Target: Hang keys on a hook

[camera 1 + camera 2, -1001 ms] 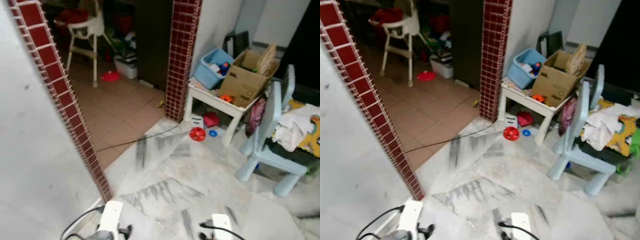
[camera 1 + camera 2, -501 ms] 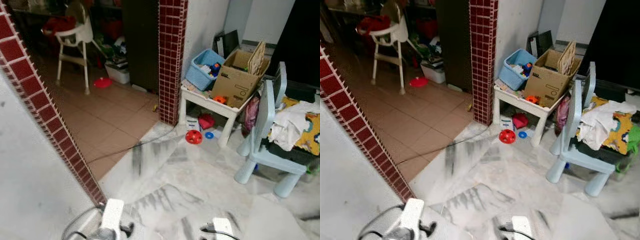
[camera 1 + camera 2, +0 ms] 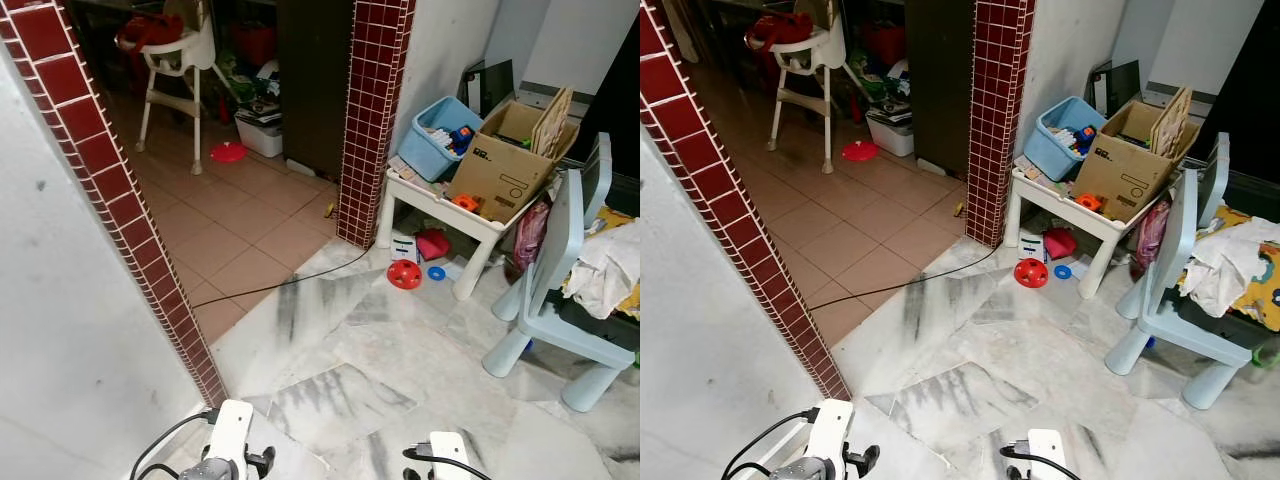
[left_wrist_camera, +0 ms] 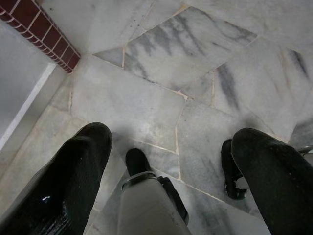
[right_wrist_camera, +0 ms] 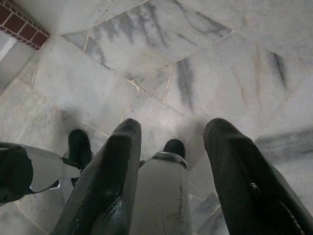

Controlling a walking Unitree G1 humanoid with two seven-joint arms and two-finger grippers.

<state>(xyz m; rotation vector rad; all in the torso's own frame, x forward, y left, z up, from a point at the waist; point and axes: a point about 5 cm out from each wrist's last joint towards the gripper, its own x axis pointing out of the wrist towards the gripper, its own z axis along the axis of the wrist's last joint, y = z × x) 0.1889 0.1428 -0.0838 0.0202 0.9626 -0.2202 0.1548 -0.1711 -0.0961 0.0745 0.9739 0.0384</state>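
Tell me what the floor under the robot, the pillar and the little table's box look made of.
Floor: polished marble, likely; grey veining, irregular slabs.
Pillar: small glazed dark-red tiles, pale grout.
Box: brown cardboard, matte, flaps open.

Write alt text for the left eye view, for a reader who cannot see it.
A marble floor leads past a red-tiled pillar to a small white table bearing a cardboard box and blue bin. A red ball lies beneath, a pale blue chair beside; a high chair stands beyond.
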